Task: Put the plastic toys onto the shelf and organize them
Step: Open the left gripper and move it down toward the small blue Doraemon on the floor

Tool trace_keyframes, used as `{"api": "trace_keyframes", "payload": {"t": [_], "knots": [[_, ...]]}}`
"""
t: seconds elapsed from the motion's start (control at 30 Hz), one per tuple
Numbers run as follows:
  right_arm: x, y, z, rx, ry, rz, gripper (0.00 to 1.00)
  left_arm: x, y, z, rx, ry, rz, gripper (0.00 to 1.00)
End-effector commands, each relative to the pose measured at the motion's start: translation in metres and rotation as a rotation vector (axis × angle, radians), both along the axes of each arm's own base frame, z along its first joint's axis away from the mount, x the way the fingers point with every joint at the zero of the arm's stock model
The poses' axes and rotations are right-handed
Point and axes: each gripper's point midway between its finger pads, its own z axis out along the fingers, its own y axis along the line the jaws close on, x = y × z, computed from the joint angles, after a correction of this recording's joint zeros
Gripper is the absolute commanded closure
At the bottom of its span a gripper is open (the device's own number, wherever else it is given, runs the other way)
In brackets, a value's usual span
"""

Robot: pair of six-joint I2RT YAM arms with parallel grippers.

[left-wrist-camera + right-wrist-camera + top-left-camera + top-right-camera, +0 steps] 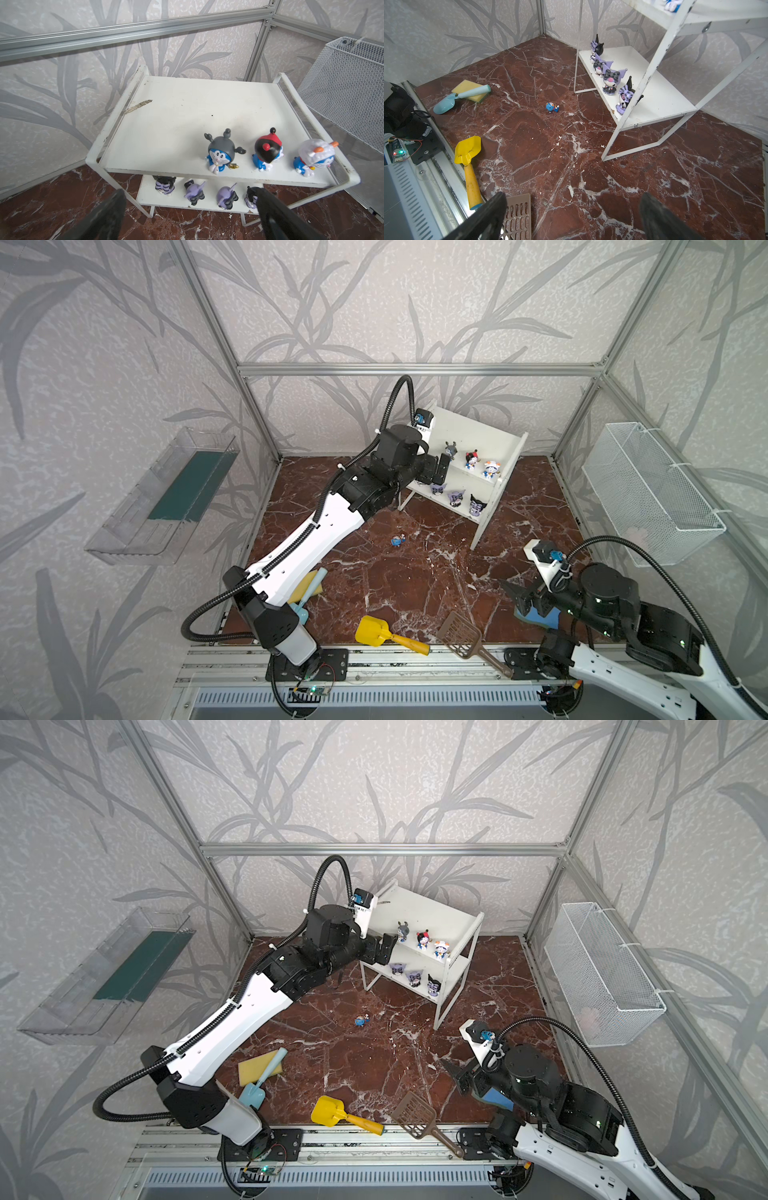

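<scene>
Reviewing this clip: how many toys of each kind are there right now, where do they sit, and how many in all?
Black/purple pointed-ear figurines, on the lower tier of the shelf: 4
Blue-and-white figurines, on the upper tier: 3
Blue-and-white figurine, lying on the table: 1
Total: 8

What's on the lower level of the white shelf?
Four purple-and-black figurines stand in a row on the shelf. In both top views the left gripper covers one.
</scene>
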Motion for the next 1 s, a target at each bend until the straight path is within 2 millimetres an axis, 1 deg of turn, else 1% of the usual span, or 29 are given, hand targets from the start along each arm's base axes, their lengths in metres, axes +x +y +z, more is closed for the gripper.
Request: {"api": "trace_keyframes", "payload": {"t": [0.0, 0.03, 0.13, 0.2, 0.3, 0.37, 0.43, 0.47, 0.53, 0.6, 0.67, 0.77, 0.87, 0.97], "knots": [[-0.001, 0.000, -0.002, 0.002, 0.003, 0.008, 0.01, 0.004, 0.013, -0.006, 0.018, 0.019, 0.050, 0.01], [-0.002, 0.001, -0.002, 0.003, 0.002, 0.013, 0.01, 0.003, 0.016, -0.008, 0.027, 0.022, 0.051, 0.01], [-0.004, 0.005, -0.004, 0.000, 0.009, 0.036, 0.01, -0.007, 0.030, -0.028, 0.084, 0.038, 0.062, 0.01], [-0.007, 0.011, -0.006, 0.002, 0.021, 0.070, 0.01, -0.019, 0.044, -0.046, 0.109, 0.051, 0.073, 0.01], [-0.010, 0.022, -0.008, 0.005, 0.048, 0.120, 0.01, -0.039, 0.067, -0.079, 0.100, 0.089, 0.092, 0.01], [-0.008, 0.030, -0.012, 0.007, 0.074, 0.131, 0.01, -0.050, 0.079, -0.107, 0.080, 0.137, 0.101, 0.01], [-0.006, 0.041, -0.017, 0.025, 0.106, 0.144, 0.01, -0.059, 0.089, -0.139, 0.054, 0.199, 0.109, 0.01], [-0.004, 0.047, -0.021, 0.037, 0.123, 0.146, 0.01, -0.062, 0.092, -0.157, 0.034, 0.236, 0.106, 0.01], [-0.002, 0.057, -0.028, 0.070, 0.146, 0.155, 0.01, -0.065, 0.092, -0.189, -0.004, 0.307, 0.080, 0.01], [0.000, 0.067, -0.034, 0.099, 0.176, 0.166, 0.01, -0.062, 0.090, -0.221, -0.027, 0.376, 0.060, 0.01], [0.000, 0.074, -0.040, 0.109, 0.207, 0.173, 0.01, -0.053, 0.089, -0.244, -0.039, 0.431, 0.065, 0.02], [0.000, 0.076, -0.047, 0.108, 0.237, 0.166, 0.01, -0.034, 0.092, -0.268, -0.047, 0.496, 0.128, 0.07], [-0.001, 0.069, -0.049, 0.103, 0.240, 0.144, 0.01, -0.010, 0.100, -0.288, -0.048, 0.551, 0.219, 0.20], [-0.003, 0.061, -0.047, 0.102, 0.233, 0.127, 0.01, 0.008, 0.105, -0.308, 0.036, 0.586, 0.294, 0.31]]}}
